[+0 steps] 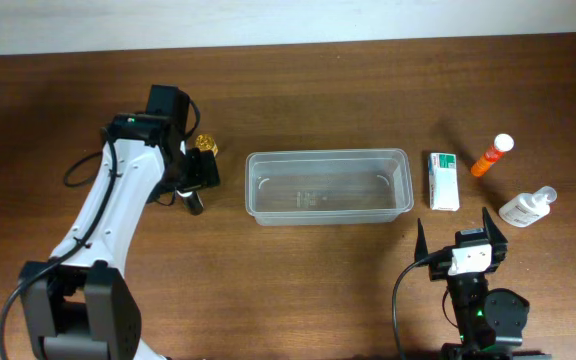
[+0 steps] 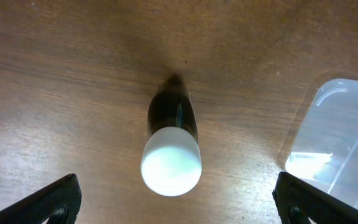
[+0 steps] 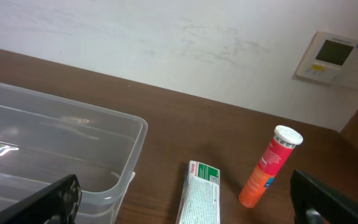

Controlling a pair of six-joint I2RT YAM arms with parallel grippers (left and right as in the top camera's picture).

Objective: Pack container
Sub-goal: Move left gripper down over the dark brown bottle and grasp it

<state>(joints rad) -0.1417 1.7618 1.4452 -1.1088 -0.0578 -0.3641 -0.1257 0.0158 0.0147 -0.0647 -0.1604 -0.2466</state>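
Note:
The container (image 1: 328, 155) is a clear shallow tub at the table's centre, with nothing in it. My left gripper (image 1: 196, 190) is open, just left of the tub. In the left wrist view it (image 2: 176, 208) hovers above a dark bottle with a white cap (image 2: 171, 155), which stands upright between the spread fingers, untouched. The tub's corner (image 2: 340, 137) shows at the right. My right gripper (image 1: 463, 235) is open and empty near the front edge; in the right wrist view it (image 3: 185, 208) faces the tub's end (image 3: 123, 155).
A white and green box (image 1: 443, 180) (image 3: 201, 193) lies just right of the tub. An orange tube with a white cap (image 1: 492, 155) (image 3: 267, 165) and a white pump bottle (image 1: 526, 207) lie further right. A small gold object (image 1: 206, 143) sits behind the left gripper.

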